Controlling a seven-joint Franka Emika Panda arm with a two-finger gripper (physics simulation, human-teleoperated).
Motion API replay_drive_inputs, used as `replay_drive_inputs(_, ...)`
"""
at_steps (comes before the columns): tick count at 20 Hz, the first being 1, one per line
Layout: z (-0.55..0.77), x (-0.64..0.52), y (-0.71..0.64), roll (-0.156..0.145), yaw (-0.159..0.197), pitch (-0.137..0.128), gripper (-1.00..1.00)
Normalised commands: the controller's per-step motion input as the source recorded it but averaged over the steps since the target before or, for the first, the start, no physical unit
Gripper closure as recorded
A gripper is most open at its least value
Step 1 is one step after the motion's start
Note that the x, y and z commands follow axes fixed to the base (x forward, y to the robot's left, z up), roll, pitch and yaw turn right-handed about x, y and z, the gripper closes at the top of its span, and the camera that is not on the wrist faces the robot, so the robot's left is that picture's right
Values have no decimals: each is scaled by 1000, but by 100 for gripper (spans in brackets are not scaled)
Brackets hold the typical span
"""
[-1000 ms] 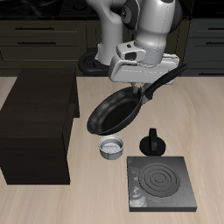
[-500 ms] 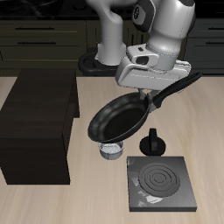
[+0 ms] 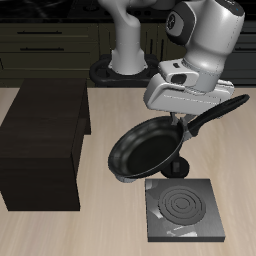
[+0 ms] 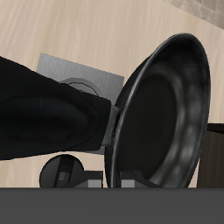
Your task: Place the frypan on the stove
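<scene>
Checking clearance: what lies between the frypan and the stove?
Nothing; in the exterior view the frypan hangs tilted in the air, beside and above the bare stove.

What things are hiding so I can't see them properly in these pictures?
- Small silver metal pot: exterior view, hidden behind the wide black round frypan.
- Gripper: exterior view, fingertips hidden by the frypan; shut on the pan.
- Flat dark grey square stove: wrist view, mostly covered by the frypan's handle and bowl.

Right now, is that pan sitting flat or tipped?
Tipped. The frypan hangs in the air from the gripper, held by its rim beside the handle, its bowl slanting down toward the table, not yet on the stove.
</scene>
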Motion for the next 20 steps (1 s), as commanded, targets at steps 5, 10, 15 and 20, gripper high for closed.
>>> replay_drive_inputs(5,-40,440,194,-10,-23,14,100)
replay_drive_inputs(10,17,266,160,-10,-35,16,100)
replay_drive_inputs(15,-59,152,186,-7,-23,15,100)
replay_drive_inputs(20,-262,191,67,-3,12,32,100)
